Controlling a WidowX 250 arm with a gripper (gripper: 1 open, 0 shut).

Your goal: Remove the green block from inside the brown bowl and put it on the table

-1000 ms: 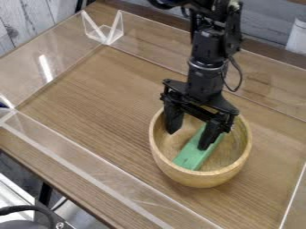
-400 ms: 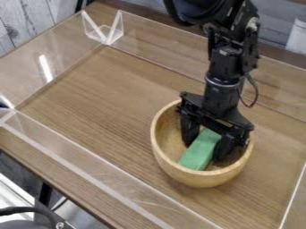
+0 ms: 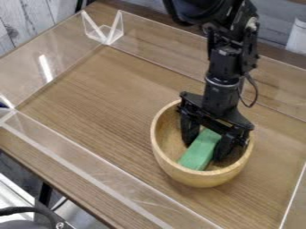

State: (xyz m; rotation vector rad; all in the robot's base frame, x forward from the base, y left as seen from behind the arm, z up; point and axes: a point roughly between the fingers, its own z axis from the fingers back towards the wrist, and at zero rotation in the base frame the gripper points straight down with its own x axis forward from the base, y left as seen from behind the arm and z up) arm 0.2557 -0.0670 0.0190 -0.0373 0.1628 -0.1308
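The brown bowl (image 3: pixel 169 161) sits on the table (image 3: pixel 107 98) at the lower right. Inside it lies the green block (image 3: pixel 201 153), tilted against the bowl's inner wall. My gripper (image 3: pixel 213 134) points straight down into the bowl, open, with one finger on each side of the block's upper end. The fingers (image 3: pixel 188 127) straddle the block, and I cannot tell whether they touch it.
Low clear acrylic walls (image 3: pixel 72 170) border the tabletop on the front and left. A clear acrylic bracket (image 3: pixel 106 29) stands at the far left corner. Bare wood stretches to the left of the bowl.
Over the last second the gripper shifted right and sank into the bowl, around the block. In the last half second nothing moved.
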